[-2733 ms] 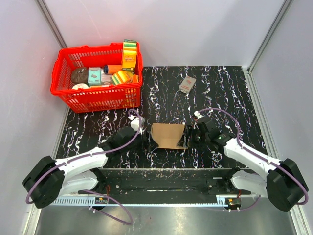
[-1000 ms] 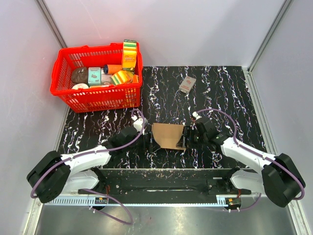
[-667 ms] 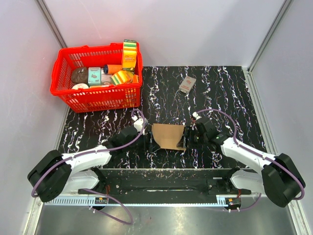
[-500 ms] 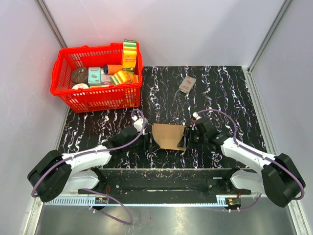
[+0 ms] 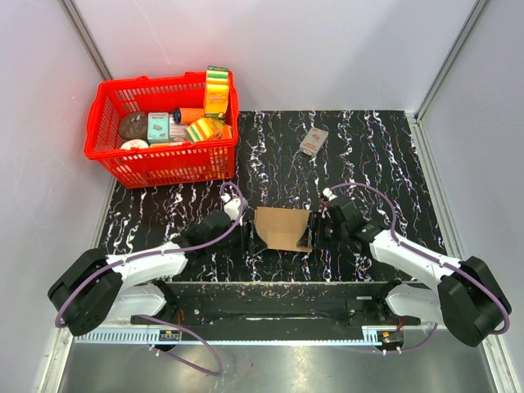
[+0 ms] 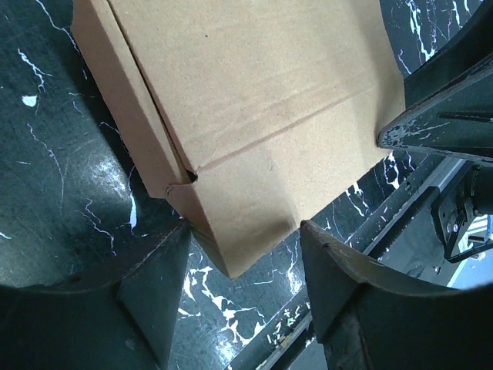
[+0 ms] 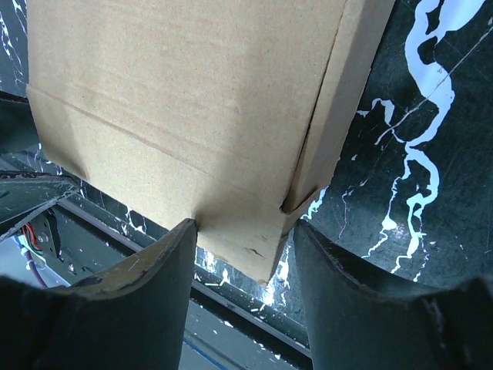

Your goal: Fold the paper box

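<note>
**Overhead and wrist views, box-folding station.** The paper box, plain brown cardboard, lies flat on the black marbled bench, directly between the two end effectors and touching or very nearly touching both.

The left end effector meets the box's left end and the right end effector meets its right end, so the two face each other across the cardboard.

**Left wrist view.** The left end effector has its jaws partly apart and astride a corner of the box. One dark finger sits at the edge where a narrow side flap folds under. The other finger sits at the opposite edge of the corner. A crease runs across the panel just ahead of the fingertips. Both tips sit right at the cardboard, but whether they pinch it cannot be told.

**Right wrist view.** The right end effector is likewise about half open, with a corner of the box lying between its fingers. One tip sits at a crease line and the other beside a folded side strip. Here too, a firm hold cannot be told.

**Surroundings.** A small grey-and-red packet lies well beyond the right end effector. A red basket of groceries stands well beyond the left end effector, off to its left.
</note>
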You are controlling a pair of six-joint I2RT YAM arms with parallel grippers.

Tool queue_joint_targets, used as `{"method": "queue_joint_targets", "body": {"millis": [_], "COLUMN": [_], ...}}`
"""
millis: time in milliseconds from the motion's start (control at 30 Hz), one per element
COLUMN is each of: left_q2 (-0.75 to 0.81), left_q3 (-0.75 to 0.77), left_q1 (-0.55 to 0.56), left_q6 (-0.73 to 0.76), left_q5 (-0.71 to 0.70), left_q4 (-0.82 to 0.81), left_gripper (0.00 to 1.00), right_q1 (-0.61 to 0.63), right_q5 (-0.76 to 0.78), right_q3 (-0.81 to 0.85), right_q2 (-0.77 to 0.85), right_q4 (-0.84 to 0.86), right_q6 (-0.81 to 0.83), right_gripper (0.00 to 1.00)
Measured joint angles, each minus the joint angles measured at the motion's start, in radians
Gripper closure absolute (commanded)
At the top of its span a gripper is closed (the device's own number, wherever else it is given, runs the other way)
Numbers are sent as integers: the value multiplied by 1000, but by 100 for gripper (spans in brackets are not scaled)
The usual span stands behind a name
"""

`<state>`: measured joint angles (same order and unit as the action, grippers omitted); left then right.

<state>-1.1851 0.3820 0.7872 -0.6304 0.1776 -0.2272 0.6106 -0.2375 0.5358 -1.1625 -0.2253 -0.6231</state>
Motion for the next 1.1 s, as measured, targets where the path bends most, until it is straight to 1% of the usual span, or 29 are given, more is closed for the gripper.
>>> {"method": "queue_joint_targets", "body": {"millis": [100,433,767,867,1000,1100], "left_q2": [-2,-22,-28,-29,-37,-40], "left_q3": [0,0,0,0,0,0], "left_q1": [-1,-2,-2,-2,-2,-2], "left_q6": [0,3,35,39,40,44], "left_q5": [0,0,0,0,-1,-1], "left_q4": [-2,-7,-3,-2,-4,-4], "left_gripper": [40,40,40,40,40,40], "right_q1": [0,0,0,0,0,0], "right_q5": [0,2,8,9,11,11], "right_q3": [0,0,0,0,-1,-2], "right_q2": [0,-3,-17,-17,-17,-17], "right_q4": [0,-5,-5,-5,-5,-5], "right_q6": [0,5,35,40,43,46], "right_gripper": [41,42,45,48,48,43]}}
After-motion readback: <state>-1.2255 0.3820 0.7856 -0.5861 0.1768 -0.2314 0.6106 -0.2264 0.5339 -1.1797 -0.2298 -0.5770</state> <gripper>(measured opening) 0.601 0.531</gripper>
